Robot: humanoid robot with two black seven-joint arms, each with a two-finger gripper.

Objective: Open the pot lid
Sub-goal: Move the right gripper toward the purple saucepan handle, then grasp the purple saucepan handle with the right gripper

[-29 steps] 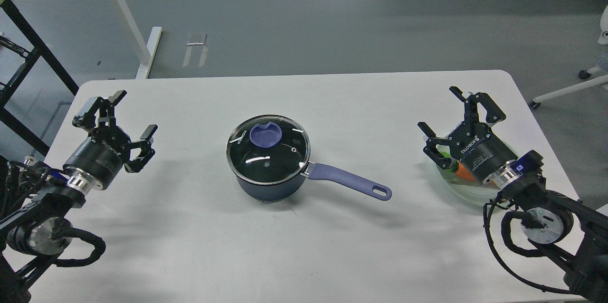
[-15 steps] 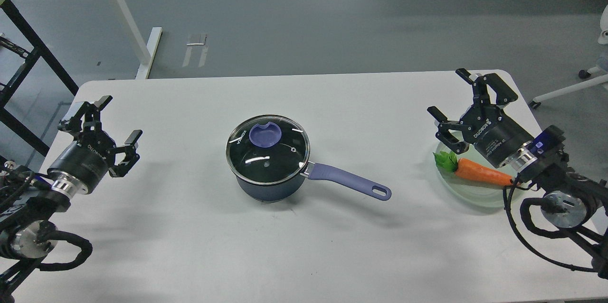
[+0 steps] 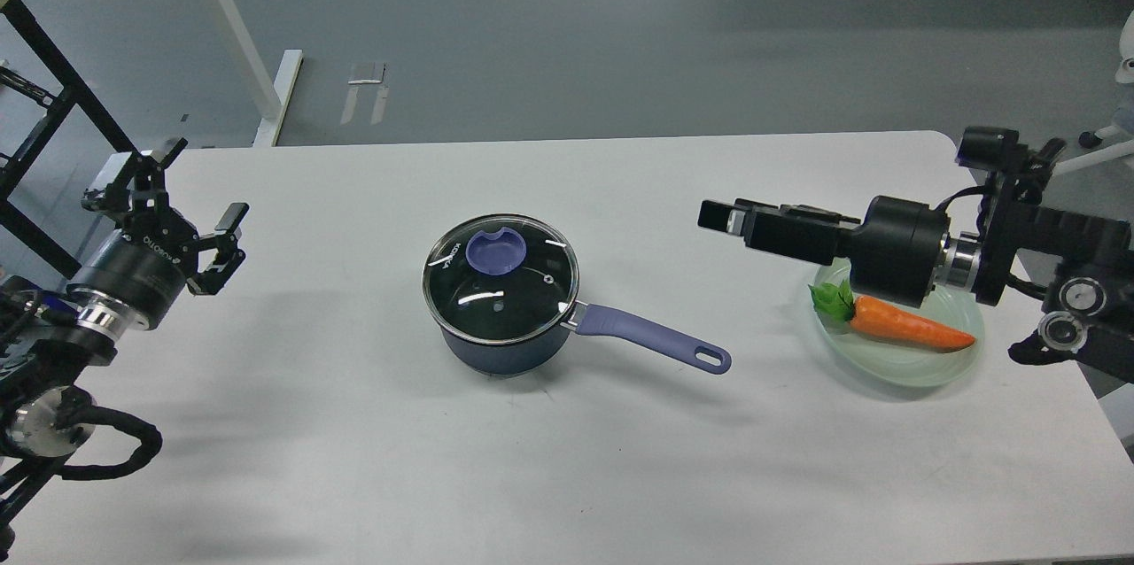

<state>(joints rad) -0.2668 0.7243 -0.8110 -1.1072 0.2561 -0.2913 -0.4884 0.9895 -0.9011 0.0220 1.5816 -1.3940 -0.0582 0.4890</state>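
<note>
The pot (image 3: pixel 496 351) is a small dark navy saucepan in the middle of the white table (image 3: pixel 354 459). Its blue-purple handle (image 3: pixel 656 337) points right. The pot lid (image 3: pixel 523 290) sits on it, clear glass with a steel rim and a flat blue-purple knob (image 3: pixel 494 251). My left gripper (image 3: pixel 193 193) is open and empty near the table's left edge, far from the pot. My right gripper (image 3: pixel 716 216) points left, level above the table, to the right of the pot and above the handle's end. It is seen side-on, so its fingers cannot be told apart.
A pale green plate (image 3: pixel 886 367) with an orange carrot (image 3: pixel 904 327) lies at the right, partly under my right arm. A black frame (image 3: pixel 53 104) and a white table leg (image 3: pixel 235 34) stand on the floor beyond the table's left corner.
</note>
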